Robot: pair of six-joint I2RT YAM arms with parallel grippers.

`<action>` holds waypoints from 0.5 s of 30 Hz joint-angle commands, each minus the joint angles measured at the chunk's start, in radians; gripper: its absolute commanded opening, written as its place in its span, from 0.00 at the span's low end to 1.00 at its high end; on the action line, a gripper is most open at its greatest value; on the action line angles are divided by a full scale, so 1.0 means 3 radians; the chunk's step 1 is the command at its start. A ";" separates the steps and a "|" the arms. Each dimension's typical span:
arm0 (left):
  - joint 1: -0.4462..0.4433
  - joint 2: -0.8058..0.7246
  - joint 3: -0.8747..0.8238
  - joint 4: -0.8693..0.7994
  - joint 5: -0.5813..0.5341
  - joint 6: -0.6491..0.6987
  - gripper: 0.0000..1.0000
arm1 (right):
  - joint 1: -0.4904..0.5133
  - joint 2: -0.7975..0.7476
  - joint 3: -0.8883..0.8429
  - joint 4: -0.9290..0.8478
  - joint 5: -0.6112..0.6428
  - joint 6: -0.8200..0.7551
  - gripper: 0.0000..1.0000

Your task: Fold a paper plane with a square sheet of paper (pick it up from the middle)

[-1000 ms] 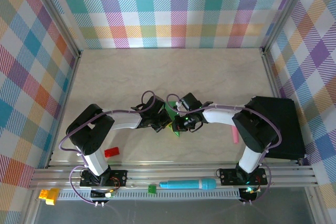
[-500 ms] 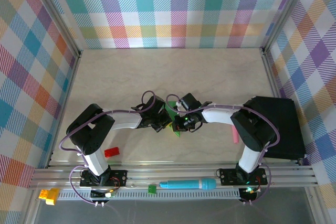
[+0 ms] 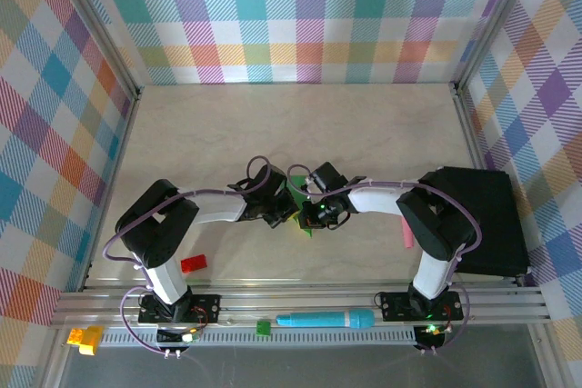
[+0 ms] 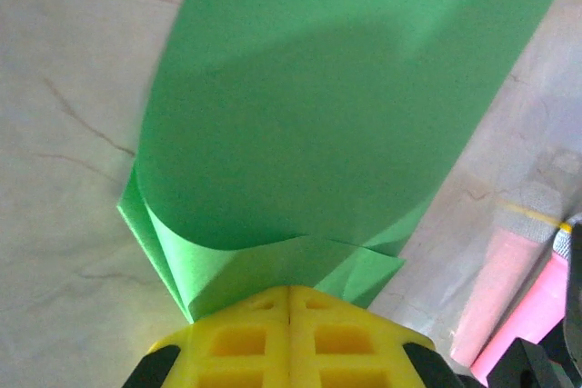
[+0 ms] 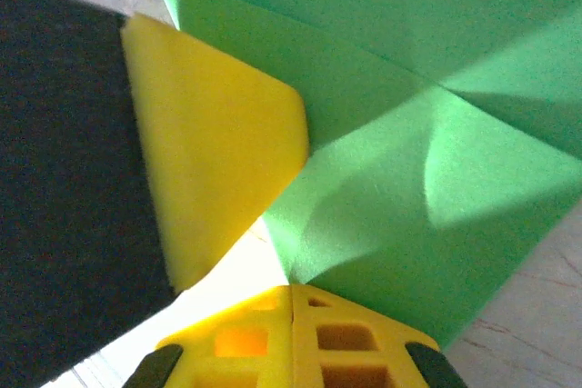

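The square sheet of paper, bright green and partly folded, sits mid-table between both wrists. In the left wrist view the paper curls up as a rounded flap over folded layers. My left gripper is shut, and the paper's near edge runs into its yellow tips. In the right wrist view a corner of the paper comes to a point at the seam of my shut right gripper. The left gripper's yellow finger touches the paper just beside it. From above, the left gripper and right gripper nearly meet.
A pink marker lies right of the paper, also the pink marker in the left wrist view. A black box fills the right side. A red block lies front left. A teal marker and small green block rest on the front rail.
The right arm has not visibly moved. Both grippers stay shut and the left arm has not visibly moved.
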 commanded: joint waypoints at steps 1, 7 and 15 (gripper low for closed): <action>0.0038 -0.0125 0.0138 -0.0144 0.0020 0.0238 0.05 | 0.0008 0.0077 -0.0063 -0.0177 0.0083 0.0038 0.00; 0.0081 -0.0209 0.0050 -0.0186 0.0021 0.0374 0.05 | 0.0002 0.0070 -0.0055 -0.0173 0.0083 0.0043 0.00; 0.0127 -0.0165 -0.0002 -0.0202 0.0030 0.0427 0.05 | 0.0001 0.0080 -0.0042 -0.0186 0.0078 0.0048 0.00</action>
